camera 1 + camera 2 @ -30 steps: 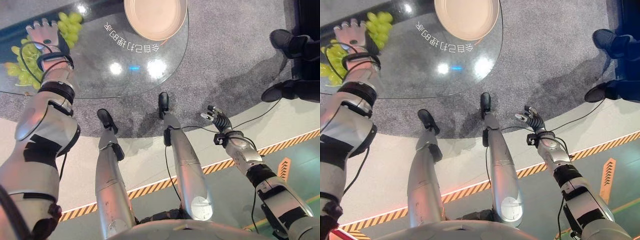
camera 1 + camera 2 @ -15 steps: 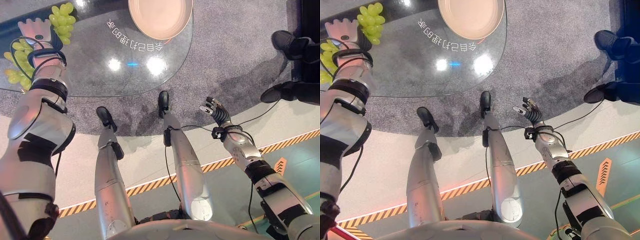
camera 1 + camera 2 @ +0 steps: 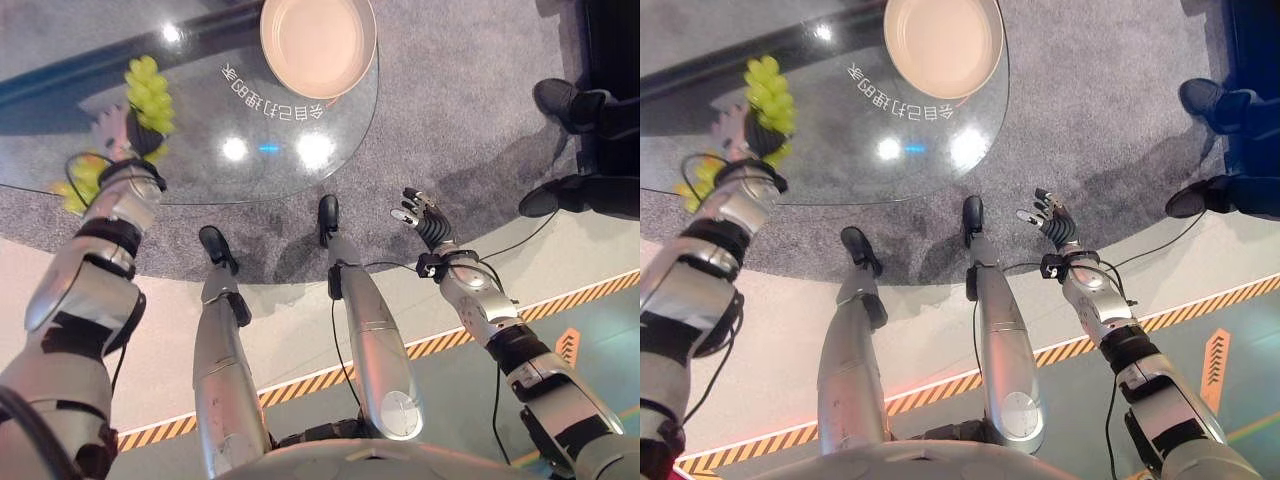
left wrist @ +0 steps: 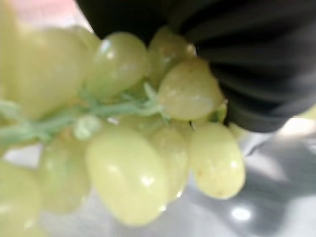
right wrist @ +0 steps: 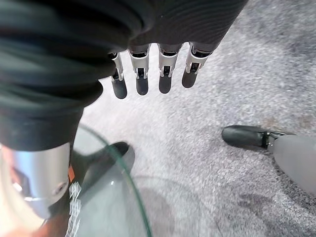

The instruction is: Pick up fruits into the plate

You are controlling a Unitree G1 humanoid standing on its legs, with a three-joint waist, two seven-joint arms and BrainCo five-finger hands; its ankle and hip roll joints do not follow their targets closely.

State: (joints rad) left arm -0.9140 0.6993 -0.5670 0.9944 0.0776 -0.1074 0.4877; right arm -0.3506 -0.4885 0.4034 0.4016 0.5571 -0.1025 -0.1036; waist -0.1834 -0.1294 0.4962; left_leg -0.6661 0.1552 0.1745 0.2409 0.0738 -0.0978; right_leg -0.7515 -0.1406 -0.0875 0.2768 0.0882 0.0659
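Note:
My left hand (image 3: 118, 132) is over the left part of the glass table (image 3: 260, 170), curled round a bunch of green grapes (image 3: 150, 85) that sticks out past it towards the plate. In the left wrist view the grapes (image 4: 128, 143) press right against the hand's dark cover. The other end of the bunch (image 3: 85, 180) is beside the left wrist. The round beige plate (image 3: 318, 42) sits at the table's right edge, with nothing on it. My right hand (image 3: 425, 215) hangs off the table over the grey carpet, its fingers (image 5: 143, 79) straight.
The round glass top ends just ahead of my right hand, with its rim (image 5: 133, 187) curving past. A person's dark shoes (image 3: 565, 100) stand on the carpet at the far right. White lettering (image 3: 270, 95) is printed on the glass near the plate.
My left hand went from lying flat over the grapes to being curled on the bunch, and has drawn it back towards me. The right hand rose slightly. The view shifted a little.

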